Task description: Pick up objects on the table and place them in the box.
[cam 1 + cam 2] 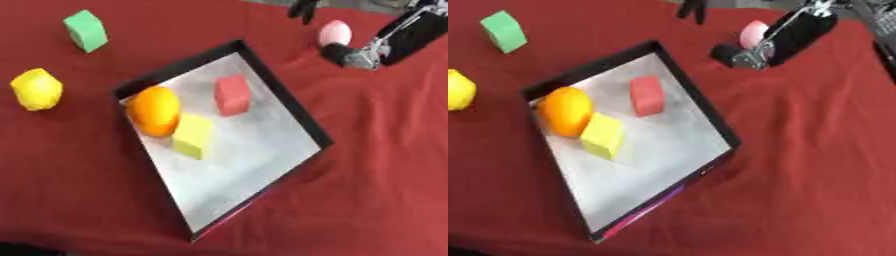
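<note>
Beyond the far right corner of the box (284, 95), on the red-covered desk (376, 165), stands a pink egg-shaped object (334, 32), and the right hand (350, 55) sits just beside it on its near side; whether its fingers are open or closed around it I cannot tell. The left hand is out of view. Inside the box lie an orange (155, 110), a yellow block (193, 135) touching it, and a red block (232, 94). Left of the box, well apart, rest a lemon (36, 89) and a green block (86, 30). The egg looks smooth, light and rounded, likely to roll or slip, so taking it across its widest middle seems safest
</note>
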{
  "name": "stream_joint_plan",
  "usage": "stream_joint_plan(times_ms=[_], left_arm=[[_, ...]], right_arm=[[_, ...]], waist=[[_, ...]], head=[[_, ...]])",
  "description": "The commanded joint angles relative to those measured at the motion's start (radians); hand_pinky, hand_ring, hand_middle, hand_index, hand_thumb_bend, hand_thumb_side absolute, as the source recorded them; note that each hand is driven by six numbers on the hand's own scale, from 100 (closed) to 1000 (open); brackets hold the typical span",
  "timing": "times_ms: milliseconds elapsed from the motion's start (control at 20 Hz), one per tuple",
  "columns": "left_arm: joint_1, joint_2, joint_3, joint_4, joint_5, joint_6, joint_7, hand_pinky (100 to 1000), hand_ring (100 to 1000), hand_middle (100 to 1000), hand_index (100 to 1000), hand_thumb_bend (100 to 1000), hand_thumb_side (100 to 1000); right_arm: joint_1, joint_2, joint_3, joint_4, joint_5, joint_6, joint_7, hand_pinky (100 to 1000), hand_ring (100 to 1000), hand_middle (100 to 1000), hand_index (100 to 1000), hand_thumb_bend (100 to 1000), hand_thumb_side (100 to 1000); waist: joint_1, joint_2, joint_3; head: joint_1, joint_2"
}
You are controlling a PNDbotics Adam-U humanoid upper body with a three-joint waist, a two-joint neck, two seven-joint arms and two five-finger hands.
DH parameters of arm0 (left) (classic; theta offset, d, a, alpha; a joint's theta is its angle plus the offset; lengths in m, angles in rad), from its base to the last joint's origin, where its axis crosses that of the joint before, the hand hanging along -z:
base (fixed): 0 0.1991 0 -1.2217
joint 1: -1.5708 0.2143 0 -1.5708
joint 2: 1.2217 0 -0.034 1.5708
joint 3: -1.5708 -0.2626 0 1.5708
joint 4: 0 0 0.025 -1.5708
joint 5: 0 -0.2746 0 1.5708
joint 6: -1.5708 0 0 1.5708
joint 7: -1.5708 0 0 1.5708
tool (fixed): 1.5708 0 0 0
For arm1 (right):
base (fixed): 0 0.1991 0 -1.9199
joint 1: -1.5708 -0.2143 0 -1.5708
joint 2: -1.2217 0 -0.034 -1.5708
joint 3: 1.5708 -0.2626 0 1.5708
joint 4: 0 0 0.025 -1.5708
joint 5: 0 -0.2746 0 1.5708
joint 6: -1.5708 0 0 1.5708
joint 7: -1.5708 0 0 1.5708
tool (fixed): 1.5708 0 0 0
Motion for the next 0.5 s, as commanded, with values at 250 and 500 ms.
stream_joint_plan(times_ms=[250,500], left_arm=[[-0.016,0.03,0.001,-0.011,-0.003,0.002,-0.006,643,853,682,742,333,622],[-0.028,0.027,-0.008,-0.014,0.001,0.002,-0.016,642,853,682,742,333,623]], right_arm=[[0.017,-0.071,-0.093,0.163,0.043,0.059,-0.089,854,757,667,866,100,194],[0.016,-0.066,-0.091,0.288,0.116,0.07,-0.154,885,826,760,909,100,229]], waist=[[0.013,-0.006,0.003],[0.01,0.008,0.017]], head=[[-0.001,-0.021],[-0.018,-0.034]])
